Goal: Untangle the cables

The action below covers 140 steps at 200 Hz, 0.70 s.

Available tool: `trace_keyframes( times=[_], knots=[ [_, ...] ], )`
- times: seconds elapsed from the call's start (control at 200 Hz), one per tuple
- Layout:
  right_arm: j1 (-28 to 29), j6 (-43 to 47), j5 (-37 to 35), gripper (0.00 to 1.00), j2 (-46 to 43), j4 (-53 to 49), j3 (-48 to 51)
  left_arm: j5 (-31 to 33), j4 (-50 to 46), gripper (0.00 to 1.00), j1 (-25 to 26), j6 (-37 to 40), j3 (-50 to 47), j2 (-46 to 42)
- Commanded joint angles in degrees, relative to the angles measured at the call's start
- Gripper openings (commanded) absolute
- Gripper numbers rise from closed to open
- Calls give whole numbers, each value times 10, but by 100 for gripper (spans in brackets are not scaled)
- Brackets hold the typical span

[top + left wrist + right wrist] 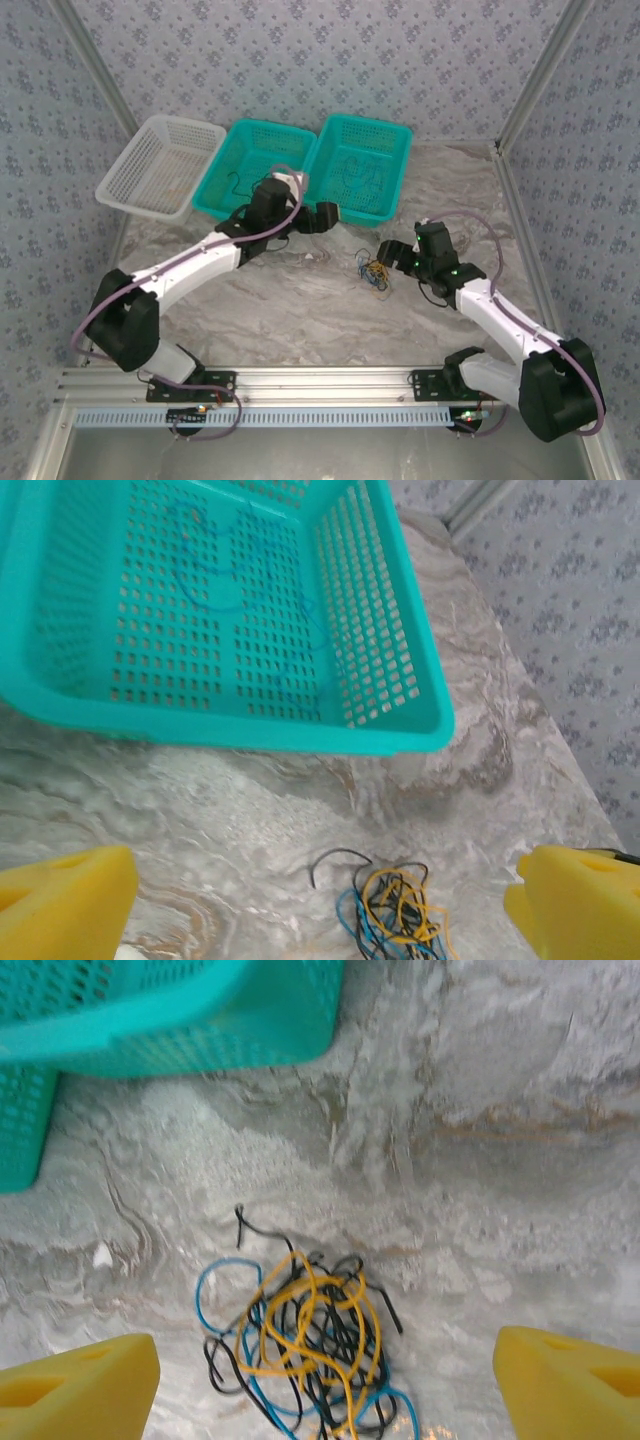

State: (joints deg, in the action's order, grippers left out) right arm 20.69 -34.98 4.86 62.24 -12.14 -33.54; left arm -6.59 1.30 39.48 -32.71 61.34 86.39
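**A:** Where are the cables [373, 270]?

**B:** One small knot on the table [300, 320], right of its middle, near the front edge of the right teal basket [366, 120]. The black, yellow and blue strands are looped through each other.

**A:** How will they handle?

**B:** Light, limp and a bit springy, I'd say. Tug one loop and the whole knot will likely drag along. The best hold looks like a loose outer piece. That means the blue loop [200, 1295] at the knot's left in the right wrist view, or the black tail [255, 1228] poking toward the basket.

**A:** And the claws?

**B:** The right claw [320, 1385] is released. Its pads [75, 1390] stand wide and hang over the knot, with the strands between them and touching neither. The left claw [318, 905] is released too and empty, up by the baskets' front edge. The knot lies ahead of it, nearer its right pad.
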Motion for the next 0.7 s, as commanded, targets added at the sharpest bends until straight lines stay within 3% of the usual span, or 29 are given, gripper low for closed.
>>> trace_keyframes(
  times=[0.0,0.13,0.29,0.45,0.695],
  knots=[
    [-1,33,46,87,-5,-54,1,14,31,99,19,-17,10,15],
    [4,73,79,81,3,-72,11,35,33,99,32,-46,2,24],
    [23,70,38,67,12,-71,24,70,68,99,33,-111,-33,23],
    [25,73,39,54,30,-26,34,62,72,99,33,-127,-32,35],
    [34,65,27,51,57,14,37,56,55,99,33,-125,-24,40]
  ],
)
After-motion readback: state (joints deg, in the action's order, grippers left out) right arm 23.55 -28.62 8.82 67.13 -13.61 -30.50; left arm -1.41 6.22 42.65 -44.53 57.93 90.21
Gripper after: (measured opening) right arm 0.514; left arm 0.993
